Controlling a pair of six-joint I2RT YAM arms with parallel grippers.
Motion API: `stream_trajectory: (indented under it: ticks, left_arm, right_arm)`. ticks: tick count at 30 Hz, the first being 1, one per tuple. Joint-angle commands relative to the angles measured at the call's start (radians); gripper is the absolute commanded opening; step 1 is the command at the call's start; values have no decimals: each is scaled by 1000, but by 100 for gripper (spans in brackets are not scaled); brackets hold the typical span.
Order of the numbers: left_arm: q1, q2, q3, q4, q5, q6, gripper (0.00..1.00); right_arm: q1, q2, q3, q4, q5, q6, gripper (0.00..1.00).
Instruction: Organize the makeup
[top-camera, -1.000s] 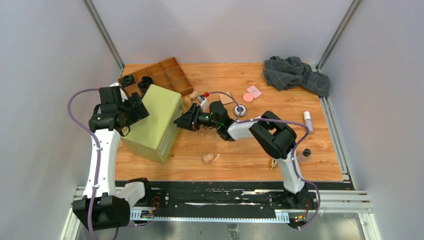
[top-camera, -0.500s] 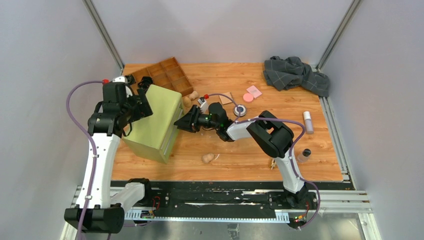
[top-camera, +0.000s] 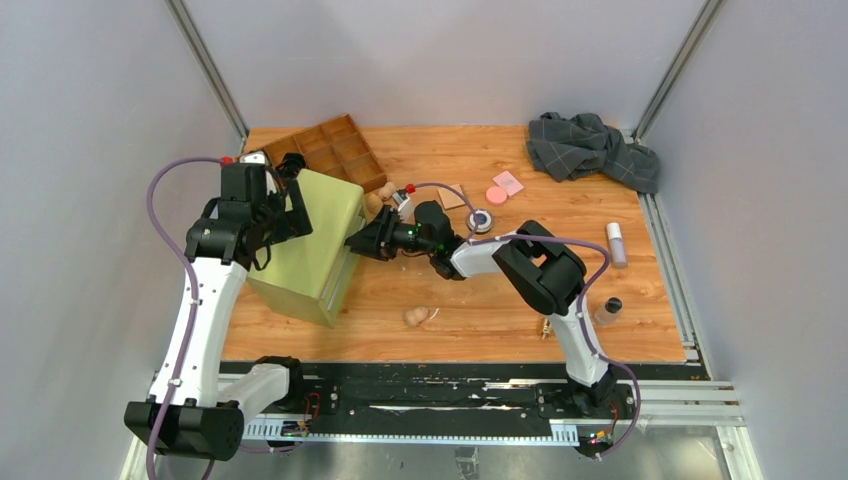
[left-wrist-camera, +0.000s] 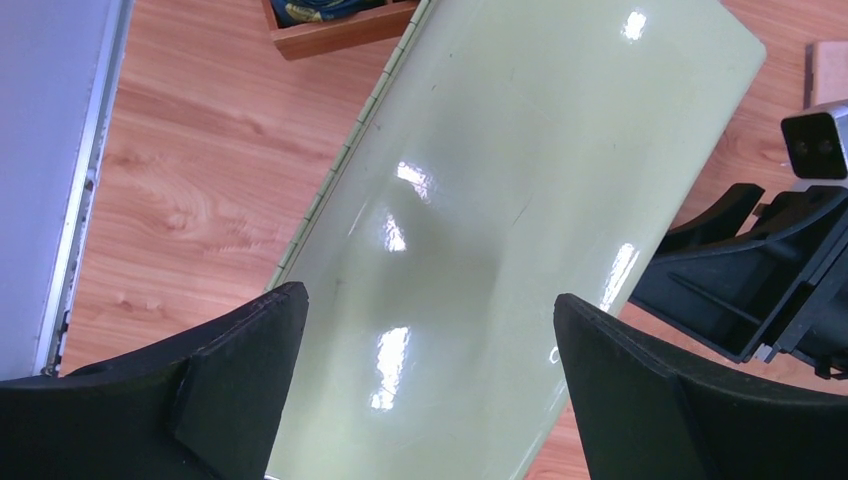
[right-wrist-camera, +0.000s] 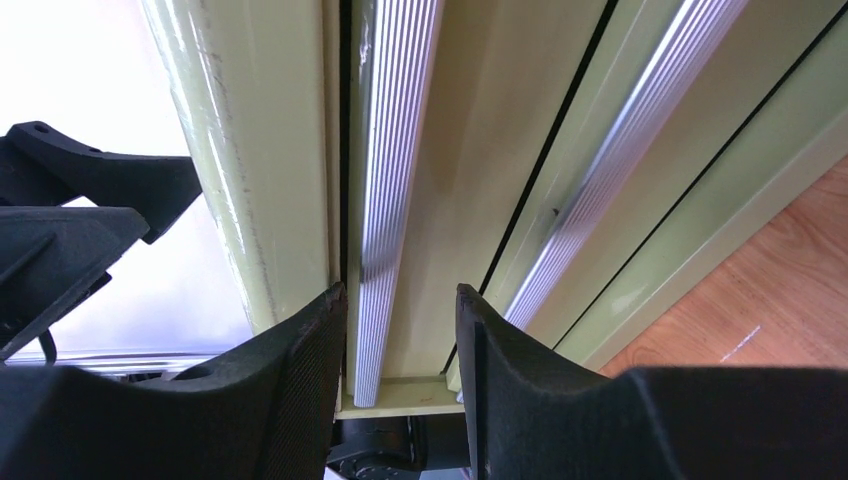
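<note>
A green drawer box (top-camera: 305, 250) stands at the left. My left gripper (top-camera: 283, 212) is open, jaws wide, over the box's glossy top (left-wrist-camera: 520, 180). My right gripper (top-camera: 358, 243) is open at the box's front. In the right wrist view its jaws (right-wrist-camera: 400, 290) stand either side of a ribbed silver drawer handle (right-wrist-camera: 390, 150) without clamping it. The makeup lies on the table: a beige sponge (top-camera: 417, 316), a second sponge (top-camera: 376, 201), a tan pad (top-camera: 452, 197), a round compact (top-camera: 480, 220), a pink disc (top-camera: 496, 194), a pink pad (top-camera: 509, 182), a white-pink tube (top-camera: 616, 243) and a black-capped bottle (top-camera: 609, 309).
A wooden divided tray (top-camera: 335, 148) sits at the back left, black items in its left cells. A grey checked cloth (top-camera: 590, 146) lies at the back right. Grey walls close in both sides. A metal rail runs along the table's right edge (top-camera: 672, 280).
My left gripper has risen slightly over the green box. My right gripper has stayed against the box's front.
</note>
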Motion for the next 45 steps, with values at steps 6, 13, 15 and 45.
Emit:
stream_trajectory:
  ticks: [6, 13, 15, 45]
  left_arm:
    - [-6, 15, -24, 5, -32, 29, 98]
    - [-6, 27, -51, 13, -86, 59, 98]
    - [-5, 24, -73, 28, -74, 54, 98]
    - [-6, -2, -86, 25, -83, 64, 98]
  right_arm:
    - [22, 32, 71, 16, -17, 5, 44]
    - [22, 67, 84, 76, -24, 66, 43]
    - [23, 63, 84, 57, -20, 57, 43]
    - [-36, -74, -147, 197, -83, 75, 1]
